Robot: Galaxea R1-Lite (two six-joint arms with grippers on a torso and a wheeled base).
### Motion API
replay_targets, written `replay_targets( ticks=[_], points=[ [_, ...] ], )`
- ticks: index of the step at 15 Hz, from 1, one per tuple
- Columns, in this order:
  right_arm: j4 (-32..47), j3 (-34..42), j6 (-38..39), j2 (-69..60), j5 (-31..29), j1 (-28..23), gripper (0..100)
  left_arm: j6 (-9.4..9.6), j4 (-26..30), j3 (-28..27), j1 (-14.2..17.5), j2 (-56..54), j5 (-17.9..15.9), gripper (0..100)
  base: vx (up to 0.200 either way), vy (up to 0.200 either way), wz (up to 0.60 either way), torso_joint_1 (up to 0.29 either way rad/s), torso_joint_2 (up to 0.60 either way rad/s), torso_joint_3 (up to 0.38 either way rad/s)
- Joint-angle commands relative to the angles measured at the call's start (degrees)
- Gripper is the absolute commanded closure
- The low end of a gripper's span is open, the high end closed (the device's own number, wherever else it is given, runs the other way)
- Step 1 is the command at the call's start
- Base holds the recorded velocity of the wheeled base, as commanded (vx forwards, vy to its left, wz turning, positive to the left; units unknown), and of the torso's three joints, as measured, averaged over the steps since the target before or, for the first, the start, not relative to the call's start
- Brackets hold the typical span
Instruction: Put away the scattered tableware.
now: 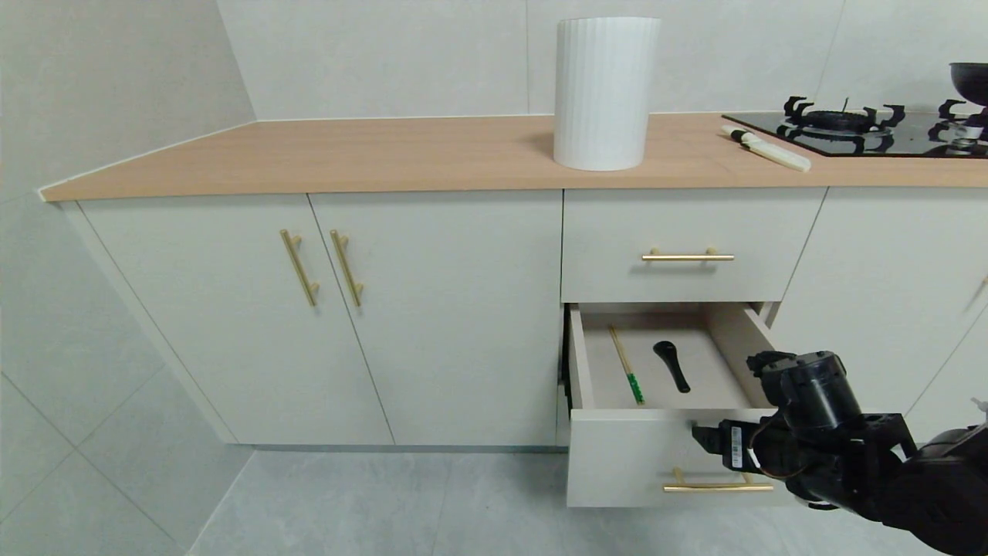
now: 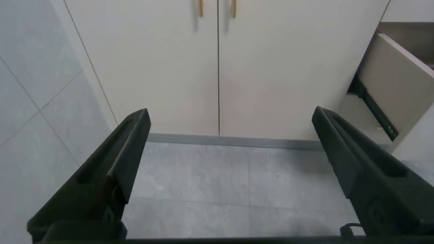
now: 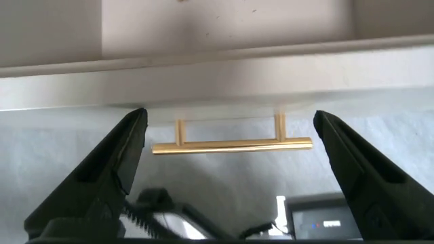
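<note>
R pincer (image 3: 230,117) spread, just in front of open drawer's (image 1: 617,457) handle (image 3: 232,145) — chopsticks (image 1: 625,364), black spoon (image 1: 671,365) lie inside, beyond it. L pincer (image 2: 230,125) spread too — over floor.

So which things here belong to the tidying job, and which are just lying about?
Job: open drawer; chopsticks and black spoon inside it; knife on the counter; right end effector by the drawer handle.
Lying about: white ribbed container; stove; closed upper drawer; cupboard doors.
</note>
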Motion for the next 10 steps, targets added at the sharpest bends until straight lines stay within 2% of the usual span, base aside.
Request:
replay_targets(
  ticks=[1,10],
  points=[
    [-0.25,0.09,-0.08,1.50,-0.03,-0.63,0,-0.02,-0.02,0.00,0.01,0.00,0.04,0,0.000,0.000,0.00,0.000,0.00,0.000],
    [-8.60,-0.79,-2.98,6.42,0.15,-1.94,0,-0.02,-0.02,0.00,0.01,0.00,0.04,0,0.000,0.000,0.00,0.000,0.00,0.000]
  ],
)
